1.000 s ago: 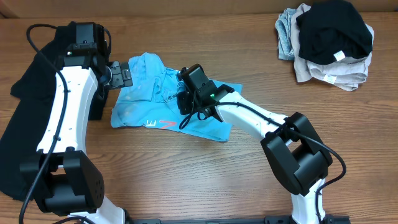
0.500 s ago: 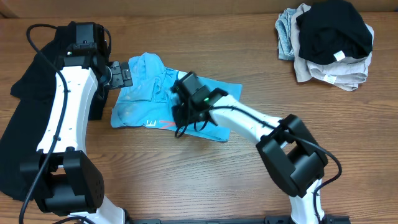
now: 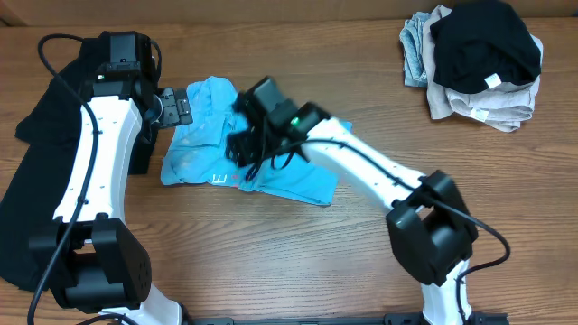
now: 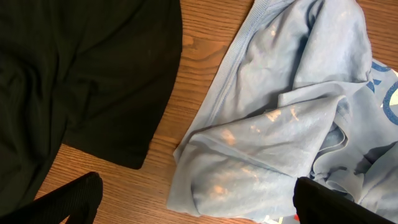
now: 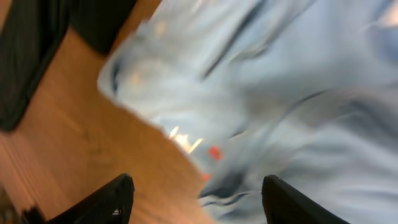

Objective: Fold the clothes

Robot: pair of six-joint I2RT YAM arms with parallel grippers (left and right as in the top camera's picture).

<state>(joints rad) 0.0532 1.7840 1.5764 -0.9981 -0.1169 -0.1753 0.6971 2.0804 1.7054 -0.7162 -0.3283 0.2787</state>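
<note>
While swinging left across the light blue T-shirt (image 3: 200, 144), rumpled on the bench (image 3: 271, 271) beside the black garment (image 3: 36, 181), spreads the right gripper (image 5: 199, 202) jaws after a shut pinch moments ago, keeps the left gripper (image 3: 178, 110) jaws wide and empty, likely releasing a dragged fold

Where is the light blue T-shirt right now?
In the overhead view the T-shirt lies crumpled left of centre, right of the black garment, under the right end effector.
</note>
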